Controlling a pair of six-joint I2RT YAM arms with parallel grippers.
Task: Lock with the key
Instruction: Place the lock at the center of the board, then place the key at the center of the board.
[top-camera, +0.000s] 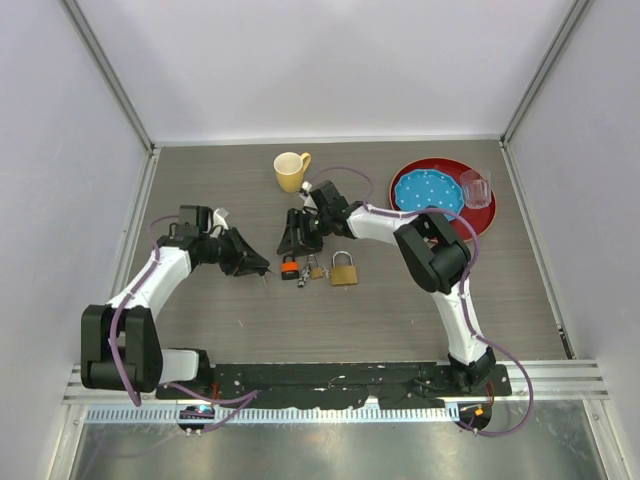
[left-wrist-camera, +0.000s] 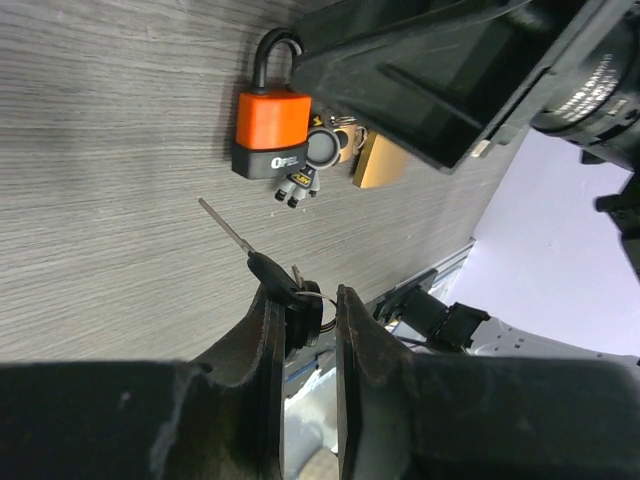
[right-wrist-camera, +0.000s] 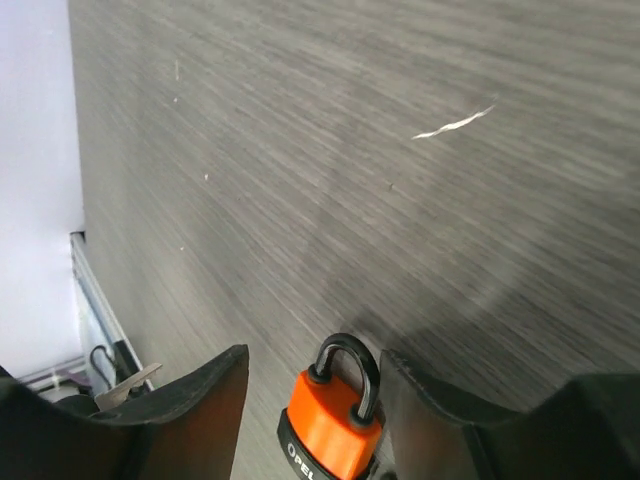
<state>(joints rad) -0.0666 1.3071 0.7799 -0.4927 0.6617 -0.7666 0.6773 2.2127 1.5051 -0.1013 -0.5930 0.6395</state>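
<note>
Pinching the key by its head, the left gripper holds the blade near the padlock lying just ahead, not touching. The right gripper hangs wide, jaws either side of the shackle, not gripping. Letting go of the key remains.

The left arm rises from its base at the bench's near edge, folds at the elbow and reaches low toward the middle of the bench. The left gripper has its fingers drawn close, pinching the head of a key. The right arm climbs from the near right toward the far edge, then doubles back leftward. The right gripper points down at the bench, with its fingers spread wide apart.
</note>
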